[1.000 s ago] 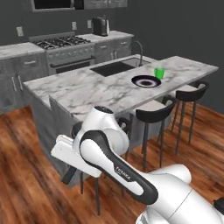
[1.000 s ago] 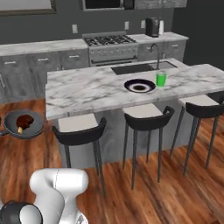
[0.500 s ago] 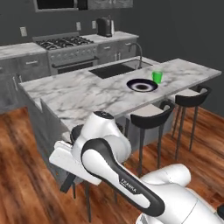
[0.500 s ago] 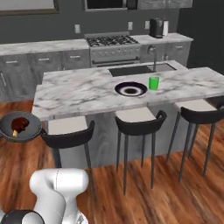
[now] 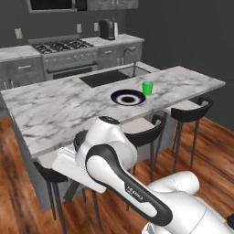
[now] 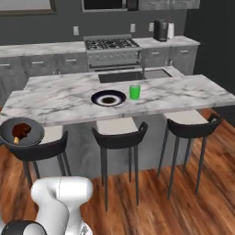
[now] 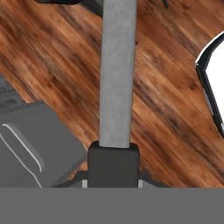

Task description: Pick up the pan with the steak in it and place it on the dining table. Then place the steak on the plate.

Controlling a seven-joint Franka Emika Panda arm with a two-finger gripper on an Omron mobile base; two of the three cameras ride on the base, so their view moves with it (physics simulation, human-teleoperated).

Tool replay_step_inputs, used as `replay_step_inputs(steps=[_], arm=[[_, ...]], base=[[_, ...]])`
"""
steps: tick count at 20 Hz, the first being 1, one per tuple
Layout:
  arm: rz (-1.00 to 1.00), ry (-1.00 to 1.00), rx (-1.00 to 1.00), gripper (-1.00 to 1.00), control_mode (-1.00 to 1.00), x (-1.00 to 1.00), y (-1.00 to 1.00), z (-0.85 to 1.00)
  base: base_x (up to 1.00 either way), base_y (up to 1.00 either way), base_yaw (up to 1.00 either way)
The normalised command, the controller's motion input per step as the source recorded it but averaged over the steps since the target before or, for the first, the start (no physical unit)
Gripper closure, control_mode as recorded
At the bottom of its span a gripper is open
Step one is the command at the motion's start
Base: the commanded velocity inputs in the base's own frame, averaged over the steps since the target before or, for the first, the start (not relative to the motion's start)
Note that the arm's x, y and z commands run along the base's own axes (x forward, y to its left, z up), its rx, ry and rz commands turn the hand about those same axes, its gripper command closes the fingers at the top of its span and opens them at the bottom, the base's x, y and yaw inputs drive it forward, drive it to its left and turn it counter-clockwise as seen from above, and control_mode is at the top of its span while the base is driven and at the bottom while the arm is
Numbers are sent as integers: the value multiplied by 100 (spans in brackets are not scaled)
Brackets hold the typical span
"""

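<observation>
— Gripper (image 7: 113, 168) is clamping the pan's long handle, jaws drawn together on it; the hand view is looking straight along that grey bar, with wood floor beneath.

— And where is the pan (image 6: 20, 133) sitting right now?

— It is hanging in the air at the far left of the right base view, beside the dining table (image 6: 183, 94) and just under the level of its top, above a stool. The steak (image 6: 19, 130) is lying inside it, orange spot showing.

— So which step is this?

— I judge the carry is underway — pan lifted, not yet set down. The plate (image 6: 108, 97) is waiting on the marble, with a green cup (image 6: 134, 91) just beside it.

— What is the next move asking for?

— Raising the pan clear of the table edge, keeping it level so the steak is not sliding out, then lowering it onto bare marble near the plate — well apart from the cup.
</observation>
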Motion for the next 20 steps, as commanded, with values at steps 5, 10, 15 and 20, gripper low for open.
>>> replay_step_inputs(steps=[5,10,15,20], arm=[[0,0,0,100,100,0,0,0],[0,0,0,100,100,0,0,0],[0,0,0,100,100,0,0,0],[0,0,0,100,100,0,0,0]], base=[[24,-73,15],[26,-64,16],[34,-19,7],[4,-34,31]])
